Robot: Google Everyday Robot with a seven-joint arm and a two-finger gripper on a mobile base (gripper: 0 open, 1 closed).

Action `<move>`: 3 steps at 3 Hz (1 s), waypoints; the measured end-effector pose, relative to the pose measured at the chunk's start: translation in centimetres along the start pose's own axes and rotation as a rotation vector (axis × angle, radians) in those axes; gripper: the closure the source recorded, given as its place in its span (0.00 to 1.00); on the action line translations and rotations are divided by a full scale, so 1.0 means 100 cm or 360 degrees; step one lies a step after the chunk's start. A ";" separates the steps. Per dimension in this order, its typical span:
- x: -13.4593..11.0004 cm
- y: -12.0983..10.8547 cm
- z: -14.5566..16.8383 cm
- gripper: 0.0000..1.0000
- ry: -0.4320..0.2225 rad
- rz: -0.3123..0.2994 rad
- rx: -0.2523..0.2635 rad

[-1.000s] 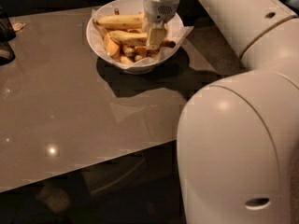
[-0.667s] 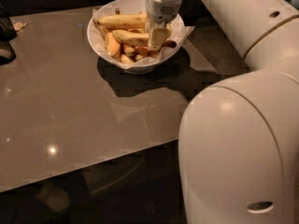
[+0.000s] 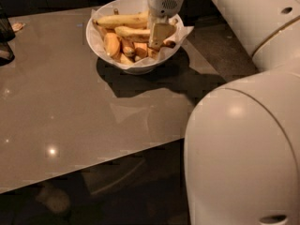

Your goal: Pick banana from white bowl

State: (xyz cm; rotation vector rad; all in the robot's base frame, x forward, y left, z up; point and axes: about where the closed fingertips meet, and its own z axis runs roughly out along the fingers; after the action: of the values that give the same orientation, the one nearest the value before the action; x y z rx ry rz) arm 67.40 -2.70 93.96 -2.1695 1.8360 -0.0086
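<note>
The white bowl (image 3: 101, 43) stands at the far middle of the grey-brown table, lined with crinkled white paper that sticks out over the rim. It holds several yellow bananas; one banana (image 3: 123, 20) lies across the back and another (image 3: 132, 32) just below it, with orange-brown pieces (image 3: 112, 43) beside them. My gripper (image 3: 157, 40) reaches down into the right half of the bowl, its tip among the fruit next to the end of the second banana. What lies under the tip is hidden.
My white arm (image 3: 243, 139) fills the right side and the foreground. A dark object (image 3: 4, 36) stands at the table's left edge, with a small light scrap (image 3: 18, 26) near it. The table's front edge (image 3: 93, 165) runs across the lower half.
The gripper has stayed down in the right half of the bowl, shifting only slightly. The bowl has not visibly moved, but the second banana has shifted slightly.
</note>
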 end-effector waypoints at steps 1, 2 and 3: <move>-0.010 -0.002 -0.024 1.00 -0.0042 -0.0029 0.0088; -0.010 -0.003 -0.024 1.00 -0.0042 -0.0028 0.0089; -0.005 0.007 -0.026 1.00 -0.0019 0.0007 0.0061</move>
State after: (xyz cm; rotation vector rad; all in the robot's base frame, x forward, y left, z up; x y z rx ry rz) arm 66.11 -2.91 96.41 -2.1348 1.8191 -0.0295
